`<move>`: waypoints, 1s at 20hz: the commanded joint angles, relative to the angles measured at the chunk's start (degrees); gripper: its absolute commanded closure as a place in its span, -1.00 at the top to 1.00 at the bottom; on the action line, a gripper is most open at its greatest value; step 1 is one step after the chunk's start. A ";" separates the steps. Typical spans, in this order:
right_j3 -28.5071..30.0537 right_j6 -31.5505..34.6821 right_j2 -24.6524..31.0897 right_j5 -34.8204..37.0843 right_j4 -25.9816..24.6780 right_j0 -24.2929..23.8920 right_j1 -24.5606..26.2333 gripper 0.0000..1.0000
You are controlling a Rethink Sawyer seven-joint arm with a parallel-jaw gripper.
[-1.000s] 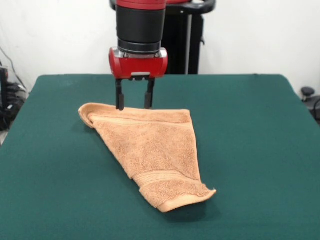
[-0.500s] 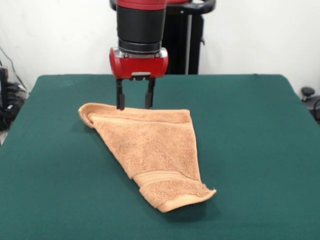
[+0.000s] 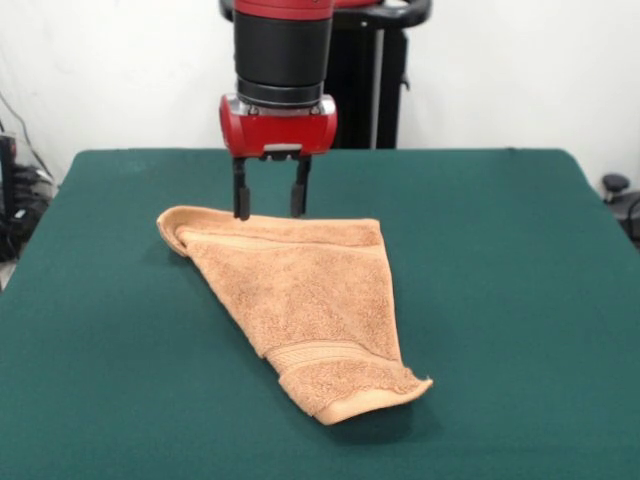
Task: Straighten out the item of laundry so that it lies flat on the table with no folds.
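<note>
Right now gripper (image 3: 269,212) fingers spread wide, empty, at far hem of towel (image 3: 300,295), folded mid-worktop (image 3: 500,300). Risk: pinch grabs both layers w/ fold, so towel drags, stays folded.

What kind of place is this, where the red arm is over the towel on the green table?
Most likely a robotics lab or test room. A red and black arm's open gripper hangs at the far edge of a folded orange-tan towel on a green cloth-topped table, against a bare white wall, with cables at the side.
</note>
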 commanded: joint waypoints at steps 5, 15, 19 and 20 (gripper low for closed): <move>2.77 8.24 3.49 0.18 2.55 2.15 -1.00 1.00; 3.82 10.67 2.69 -2.53 3.47 2.25 -0.49 1.00; 3.48 6.71 4.73 -3.37 1.51 1.34 0.33 1.00; 3.08 6.69 4.79 -3.12 1.61 1.47 0.60 1.00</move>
